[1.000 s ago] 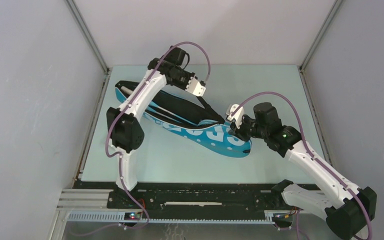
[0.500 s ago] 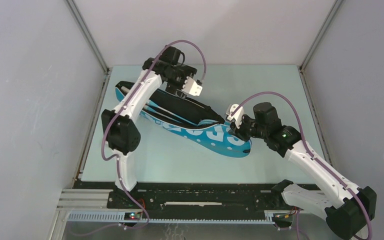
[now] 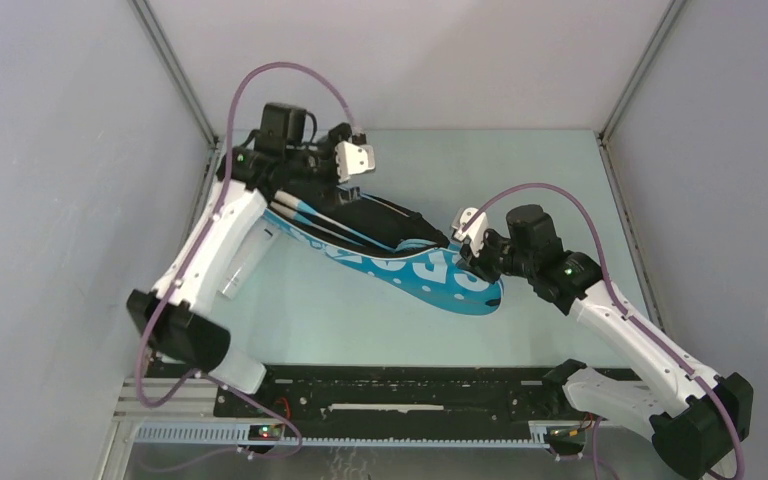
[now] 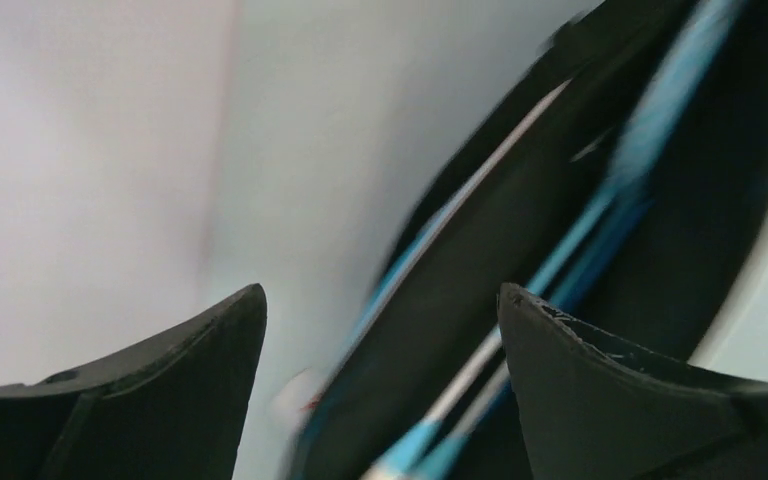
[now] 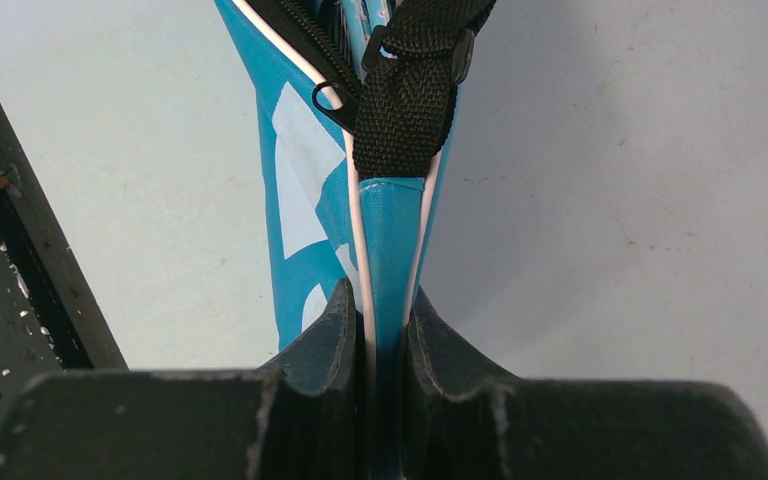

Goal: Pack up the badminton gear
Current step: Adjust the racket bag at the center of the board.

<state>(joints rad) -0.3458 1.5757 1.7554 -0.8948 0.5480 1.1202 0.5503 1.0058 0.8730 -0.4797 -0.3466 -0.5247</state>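
Overhead view of two robot arms over a pale bench (image 3: 520,180). A blue racket bag (image 3: 415,272) lies slantwise across the middle, its mouth open toward the far left. Two rackets (image 3: 310,220) lie inside, their handle ends within the open bag. A white tube (image 3: 243,265) lies on the bench just left of the bag, beside the left arm.

The left gripper (image 3: 352,160) hangs above the middle of the bag, near its back edge, jaws spread wide and holding nothing. The right gripper (image 5: 385,330) is pinched tight on the bag's thin right end, just below the black strap (image 5: 405,100).

No shuttlecocks are visible. Likely risks: with nothing holding the mouth, it may sag shut and block the tube. The left arm could nudge the tube and roll it away. The right gripper's narrow pinch could slip if the bag is tugged.
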